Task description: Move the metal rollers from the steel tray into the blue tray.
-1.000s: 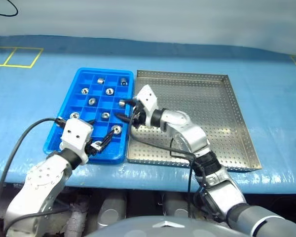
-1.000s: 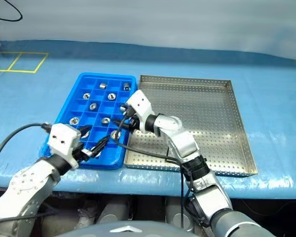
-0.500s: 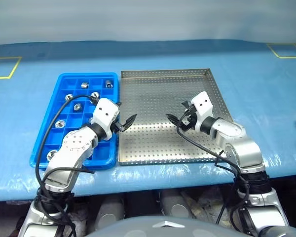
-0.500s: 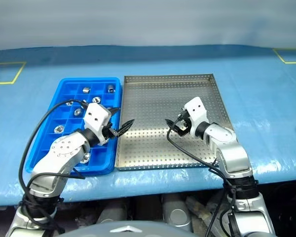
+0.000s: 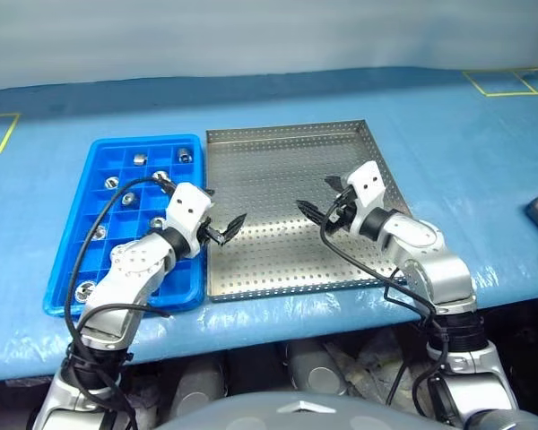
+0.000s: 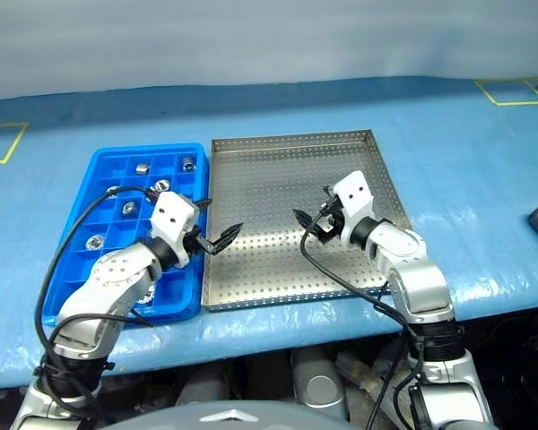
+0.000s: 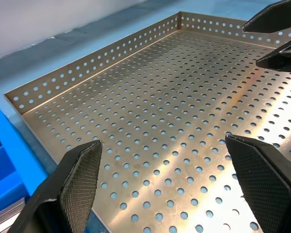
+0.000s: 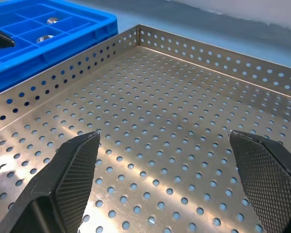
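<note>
Metal rollers (image 5: 140, 159), shiny short cylinders, sit in gridded blue tray (image 5: 65, 269).

**Rollers in the blue tray, steel tray bare**

The steel tray (image 5: 287, 170), square, grey and perforated with low rims, lies flat with its floor bare. Just beside it on its left lies the blue tray (image 5: 67, 260), gridded into small compartments. Several shiny metal rollers (image 5: 140, 159) sit singly in separate compartments, mostly toward the far end.

Both grippers (image 5: 226, 229) (image 5: 317, 209) opened, moved over steel tray (image 5: 278, 170).
</note>
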Motion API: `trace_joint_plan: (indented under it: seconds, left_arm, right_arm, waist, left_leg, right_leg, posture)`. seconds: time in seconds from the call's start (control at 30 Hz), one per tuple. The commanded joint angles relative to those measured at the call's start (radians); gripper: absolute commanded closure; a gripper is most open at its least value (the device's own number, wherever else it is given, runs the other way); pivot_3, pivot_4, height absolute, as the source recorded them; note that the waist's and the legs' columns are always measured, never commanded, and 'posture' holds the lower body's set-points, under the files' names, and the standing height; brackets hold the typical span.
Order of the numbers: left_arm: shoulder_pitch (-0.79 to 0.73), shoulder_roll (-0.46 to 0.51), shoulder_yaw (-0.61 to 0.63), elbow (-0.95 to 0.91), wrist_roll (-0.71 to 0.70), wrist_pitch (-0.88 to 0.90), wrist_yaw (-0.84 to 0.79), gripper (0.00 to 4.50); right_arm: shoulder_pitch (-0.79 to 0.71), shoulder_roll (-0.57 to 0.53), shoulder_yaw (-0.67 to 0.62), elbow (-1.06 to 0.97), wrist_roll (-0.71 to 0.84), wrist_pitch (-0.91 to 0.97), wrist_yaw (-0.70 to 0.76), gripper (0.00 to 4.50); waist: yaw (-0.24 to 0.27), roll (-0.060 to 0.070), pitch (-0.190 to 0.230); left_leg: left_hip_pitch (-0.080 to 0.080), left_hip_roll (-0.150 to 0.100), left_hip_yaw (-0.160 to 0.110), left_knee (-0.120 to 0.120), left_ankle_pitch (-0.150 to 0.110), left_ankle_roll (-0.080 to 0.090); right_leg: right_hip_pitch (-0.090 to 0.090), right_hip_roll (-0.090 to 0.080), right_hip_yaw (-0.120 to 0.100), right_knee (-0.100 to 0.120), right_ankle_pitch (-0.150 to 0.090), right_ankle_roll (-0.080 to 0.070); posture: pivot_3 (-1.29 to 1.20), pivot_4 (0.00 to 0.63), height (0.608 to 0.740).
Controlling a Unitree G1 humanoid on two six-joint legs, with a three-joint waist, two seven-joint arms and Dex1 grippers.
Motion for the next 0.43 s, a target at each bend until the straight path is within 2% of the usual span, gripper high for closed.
trace_joint_plan:
  seconds: [0.03,0.43]
  left_arm:
    - [0.002,0.002,0.009,-0.042,0.007,-0.019,-0.006,0.04]
    - [0.005,0.0,0.006,-0.039,0.011,-0.031,-0.017,0.04]
  right_arm:
    - [0.001,-0.011,0.011,-0.037,0.016,-0.02,0.031,0.0]
    - [0.003,-0.016,0.013,-0.042,0.02,-0.025,0.048,0.0]
  waist:
    - [0.001,0.0,0.0]
    - [0.002,0.0,0.0]
  left_leg:
    - [0.0,0.0,0.0,0.0,0.0,0.0]
    - [0.0,0.0,0.001,0.0,0.0,0.001]
  right_leg:
    - [0.0,0.0,0.0,0.0,0.0,0.0]
    - [0.0,0.0,0.002,0.0,0.0,0.0]
  posture:
    - [-0.17,0.15,0.74]
    - [-0.17,0.15,0.74]
